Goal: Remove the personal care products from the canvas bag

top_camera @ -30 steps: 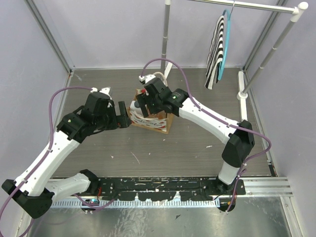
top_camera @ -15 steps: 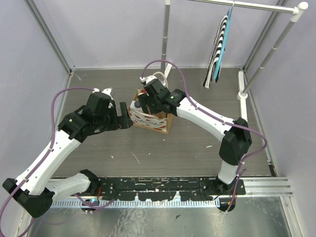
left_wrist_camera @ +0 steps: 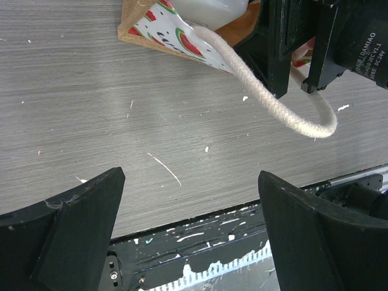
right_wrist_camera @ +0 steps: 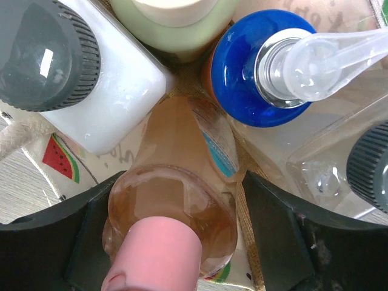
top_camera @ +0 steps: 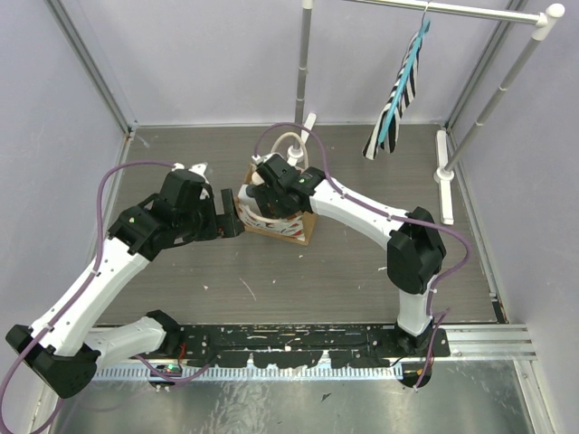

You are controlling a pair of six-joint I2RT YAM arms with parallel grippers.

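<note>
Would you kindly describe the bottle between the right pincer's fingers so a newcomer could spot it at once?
Find the canvas bag on the table, where the right pincer reaches in. Between its fingers sits a translucent orange bottle. Its pink cap sets it apart from the neighbouring grey-capped white bottle and blue pump bottle.

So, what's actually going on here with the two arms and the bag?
The right pincer is down inside the canvas bag, straddling the orange pink-capped bottle; whether it grips yet is unclear. A white bottle and a blue-capped one sit beside it. The left pincer hovers open near the rope handle.
</note>
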